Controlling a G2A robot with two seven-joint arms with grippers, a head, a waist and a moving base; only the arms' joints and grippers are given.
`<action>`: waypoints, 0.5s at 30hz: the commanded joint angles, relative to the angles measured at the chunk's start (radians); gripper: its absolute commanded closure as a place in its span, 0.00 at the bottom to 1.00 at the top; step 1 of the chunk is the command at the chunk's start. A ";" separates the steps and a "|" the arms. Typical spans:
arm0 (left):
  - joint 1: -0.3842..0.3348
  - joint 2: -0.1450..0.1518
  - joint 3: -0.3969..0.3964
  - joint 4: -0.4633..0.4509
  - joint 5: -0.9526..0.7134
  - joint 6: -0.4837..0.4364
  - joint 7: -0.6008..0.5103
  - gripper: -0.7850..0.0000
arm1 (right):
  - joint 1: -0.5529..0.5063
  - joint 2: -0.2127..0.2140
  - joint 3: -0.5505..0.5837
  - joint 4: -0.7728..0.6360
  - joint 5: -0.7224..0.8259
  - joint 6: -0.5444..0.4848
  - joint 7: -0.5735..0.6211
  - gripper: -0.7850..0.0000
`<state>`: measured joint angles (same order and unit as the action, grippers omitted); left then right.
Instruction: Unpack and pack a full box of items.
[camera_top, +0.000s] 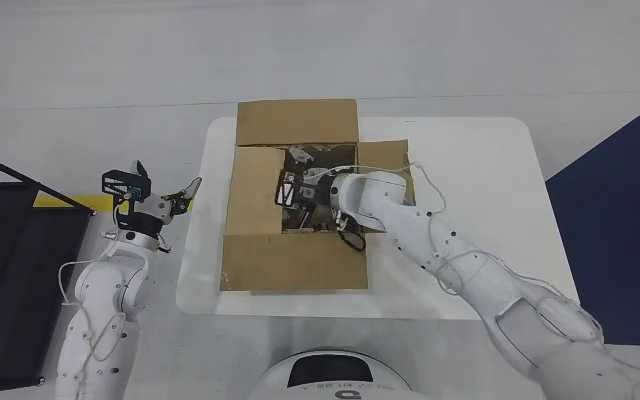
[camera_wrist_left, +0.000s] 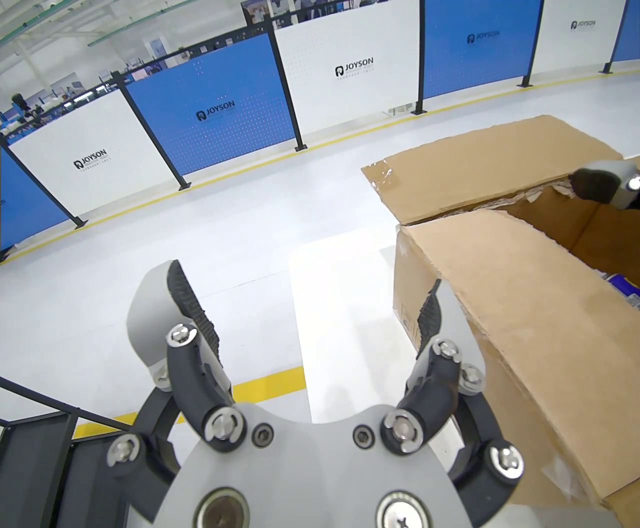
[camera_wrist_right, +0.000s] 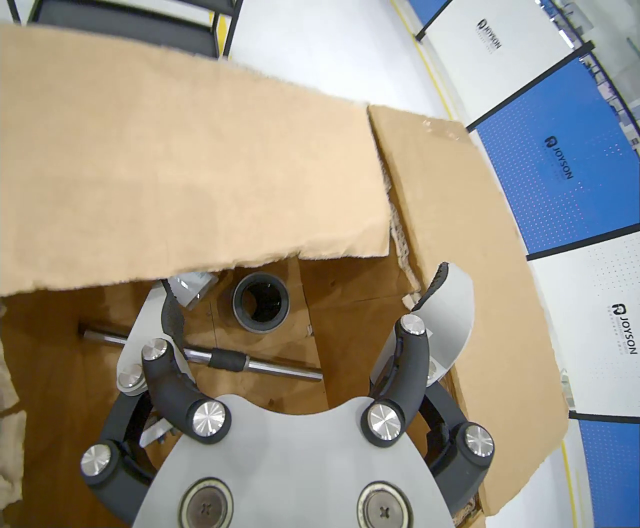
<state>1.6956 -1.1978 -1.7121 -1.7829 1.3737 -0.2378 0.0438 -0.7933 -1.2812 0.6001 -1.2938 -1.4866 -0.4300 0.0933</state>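
An open cardboard box (camera_top: 292, 262) with its flaps spread stands on the white table (camera_top: 470, 160). My right gripper (camera_wrist_right: 305, 295) is open inside the box (camera_wrist_right: 200, 165), above a metal rod with a black sleeve (camera_wrist_right: 227, 360) and a black ring-shaped part (camera_wrist_right: 261, 302) on the box floor. A small white piece (camera_wrist_right: 192, 287) lies by the ring under a flap. In the top view the right gripper (camera_top: 292, 190) is among dark items in the box. My left gripper (camera_wrist_left: 305, 300) is open and holds nothing, off the table's left side, beside the box (camera_wrist_left: 505, 280), and appears in the top view (camera_top: 165, 195).
A black rack (camera_top: 25, 280) stands on the floor at the far left, with a yellow floor line (camera_wrist_left: 270, 382) near it. Blue and white partition panels (camera_wrist_left: 210, 115) line the room behind. The right half of the table is bare.
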 joint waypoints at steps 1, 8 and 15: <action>0.000 0.000 0.000 0.000 0.000 0.000 0.000 0.00 | -0.006 0.000 0.017 0.017 0.021 0.000 -0.093 0.00; 0.000 0.000 0.000 0.000 0.000 0.000 0.000 0.00 | -0.041 0.007 0.059 0.064 -0.002 0.006 -0.379 0.00; 0.003 -0.001 -0.018 -0.005 -0.029 0.020 0.017 0.00 | -0.032 -0.012 0.058 0.094 0.038 -0.029 -0.455 0.00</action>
<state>1.6976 -1.1989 -1.7225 -1.7871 1.3558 -0.2188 0.0568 -0.8278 -1.2908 0.6602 -1.2043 -1.4551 -0.4515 -0.3491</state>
